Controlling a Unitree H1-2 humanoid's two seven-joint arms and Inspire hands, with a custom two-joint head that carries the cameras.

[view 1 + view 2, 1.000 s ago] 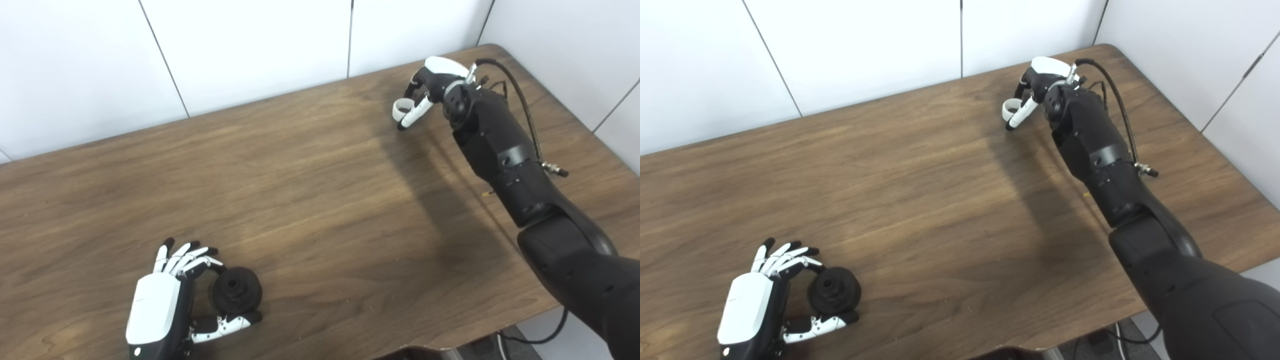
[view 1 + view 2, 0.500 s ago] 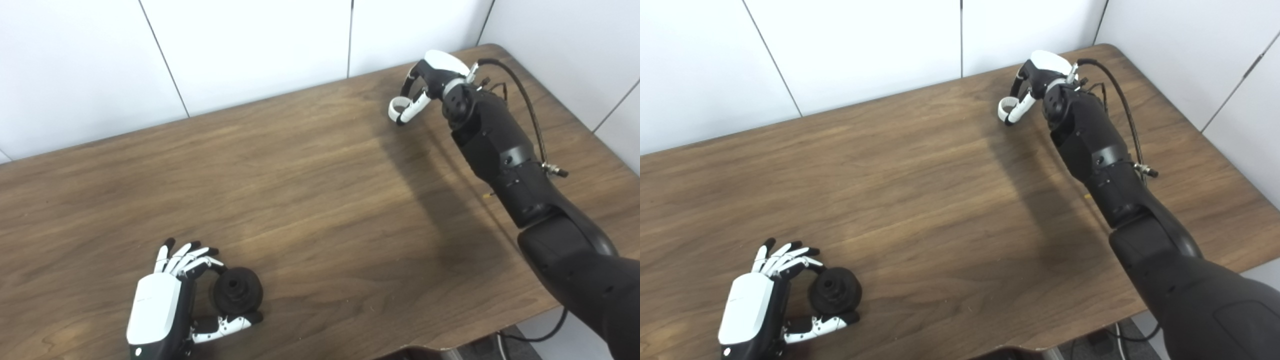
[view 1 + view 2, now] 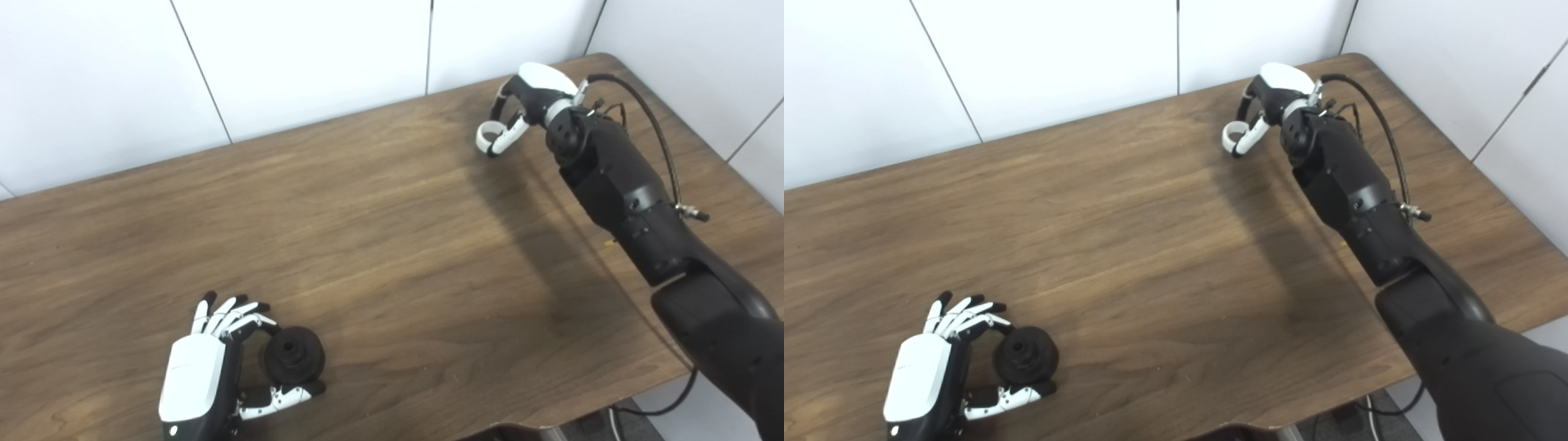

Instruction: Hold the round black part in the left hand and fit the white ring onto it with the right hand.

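Since 1 s ago the right hand has lifted a bit and shifted slightly toward the far wall w/ the white ring; the forearm behind it has swung a little toward the table's right edge. Left hand and the round black part have barely changed, maybe a hair toward the right.

Landmark = the round black part. It sits on the wooden table near the front edge, hub w/ centre hole facing up and toward the camera. Left hand lies just beside it on its left side, white back up. Fingers curl over the part's far-left rim, thumb runs along its near side, tip at the part's lower right. So the hand is closed loosely around the part, touching it at both sides; part looks to rest on the table, can't tell if it's lifted at all.

White ring is well apart from the black part, far off toward the back-right corner of the table. Right hand grips it: ring pinched betw. the thumb and a fingertip, hanging at the hand's left side, opening roughly facing up. Ring appears clear of the tabletop, a shadow under it, but contact hard to judge.

Right arm, black, stretches from the bottom-right corner up to the hand, a black cable looping along its outer side. White wall panels stand behind the table, beyond both part and ring.
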